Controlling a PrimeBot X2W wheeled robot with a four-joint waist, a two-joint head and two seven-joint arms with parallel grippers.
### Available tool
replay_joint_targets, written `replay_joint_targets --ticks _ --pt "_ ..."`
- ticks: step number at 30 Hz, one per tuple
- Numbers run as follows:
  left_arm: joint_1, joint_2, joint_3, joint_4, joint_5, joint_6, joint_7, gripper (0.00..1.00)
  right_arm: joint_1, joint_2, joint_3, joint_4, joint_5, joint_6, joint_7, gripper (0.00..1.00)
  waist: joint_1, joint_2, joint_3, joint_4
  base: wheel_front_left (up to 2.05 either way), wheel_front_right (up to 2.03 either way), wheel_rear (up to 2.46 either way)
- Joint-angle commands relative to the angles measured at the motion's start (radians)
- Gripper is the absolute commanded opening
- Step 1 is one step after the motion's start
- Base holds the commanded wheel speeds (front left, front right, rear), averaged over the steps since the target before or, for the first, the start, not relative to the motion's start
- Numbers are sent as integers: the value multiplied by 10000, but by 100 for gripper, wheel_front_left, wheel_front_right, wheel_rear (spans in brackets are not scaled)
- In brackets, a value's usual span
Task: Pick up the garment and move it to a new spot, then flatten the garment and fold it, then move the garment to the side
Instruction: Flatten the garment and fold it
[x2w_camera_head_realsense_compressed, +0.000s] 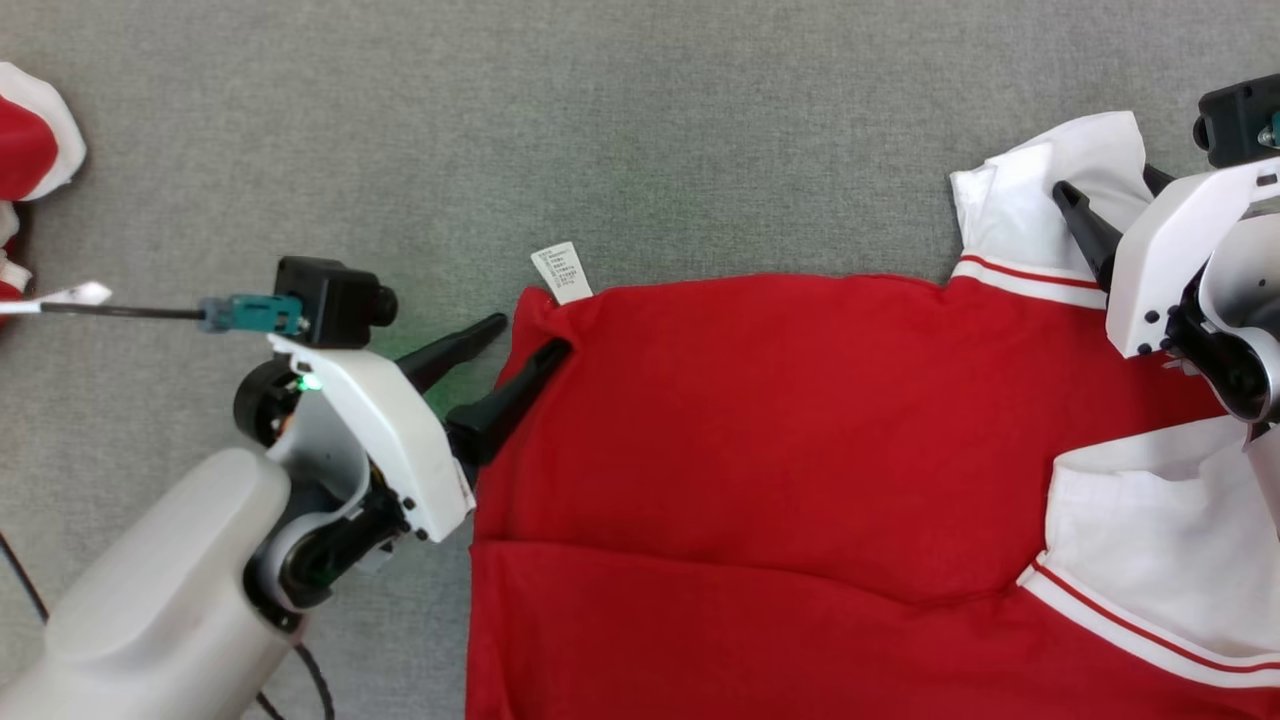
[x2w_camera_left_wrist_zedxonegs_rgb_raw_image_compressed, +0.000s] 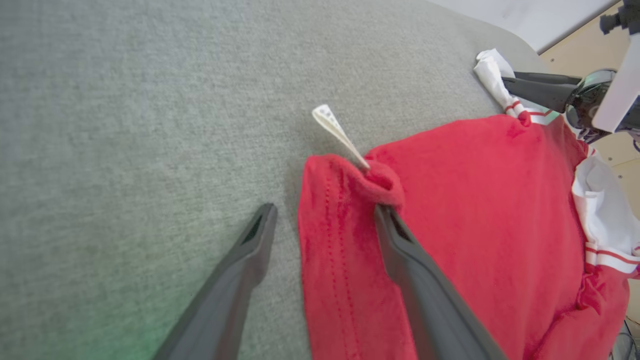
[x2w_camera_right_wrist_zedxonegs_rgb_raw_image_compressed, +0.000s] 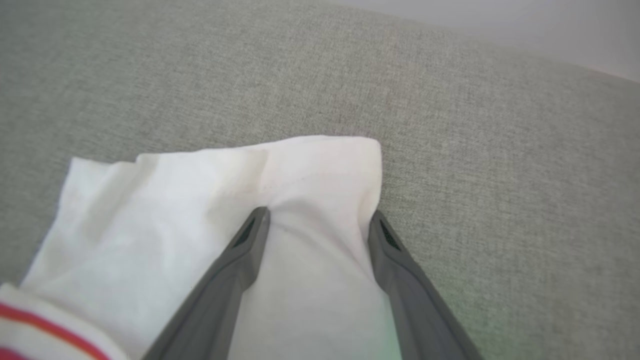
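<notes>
The red shirt (x2w_camera_head_realsense_compressed: 800, 450) lies flat, nothing gripped. The right gripper (x2w_camera_right_wrist_zedxonegs_rgb_raw_image_compressed: 319, 212), jaws wide, straddles its white sleeve (x2w_camera_right_wrist_zedxonegs_rgb_raw_image_compressed: 175, 210), and the left gripper (x2w_camera_head_realsense_compressed: 530, 333), likewise unclenched, straddles the bunched hem corner (x2w_camera_left_wrist_zedxonegs_rgb_raw_image_compressed: 350, 185). A shallow close could pinch one layer, letting cloth slip and skew.

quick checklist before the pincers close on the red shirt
1. Left pincer open: ok.
2. Hem corner of the red fabric polo shirt between its fingers, beside the small white care label: ok.
3. Right pincer open: ok.
4. White fabric sleeve between its fingers: ok.
5. Shirt flat on the grey woven surface: not ok, hem corner bunched.
6. Fingertips under the cloth: cannot tell.
</notes>
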Motion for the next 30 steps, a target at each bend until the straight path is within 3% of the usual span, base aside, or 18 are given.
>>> replay_joint_targets --ticks 1,3,4,5,6,7,20,30 --pt "-167 -124 -166 253 54 -43 135 100 632 143 346 487 24 83 405 100 1 0 70 -41 0 0 0" --pt "-268 -246 -273 483 130 -114 206 100 585 264 466 546 89 83 562 100 1 0 137 -76 0 0 0" --pt "-325 -302 -324 619 161 -130 224 100 568 319 531 535 150 83 583 80 1 0 164 -82 0 0 0" --pt "-390 -351 -366 742 186 -184 238 97 531 355 545 530 196 83 560 0 1 0 185 -84 0 0 0" --pt "-461 -399 -385 871 241 -207 191 22 508 390 555 569 266 83 574 0 1 0 193 -81 0 0 0" --pt "-532 -430 -410 988 302 -221 125 0 492 389 564 585 309 82 543 0 1 0 189 -77 0 0 0" --pt "-525 -455 553 1581 343 -70 -1807 0 -446 -41 -432 479 150 47 -2648 0 1 0 -566 -142 0 0 0" --pt "929 -371 454 922 150 -294 -2699 0 2016 -534 -481 -1042 879 45 -4251 0 1 0 -1674 -536 0 0 0"
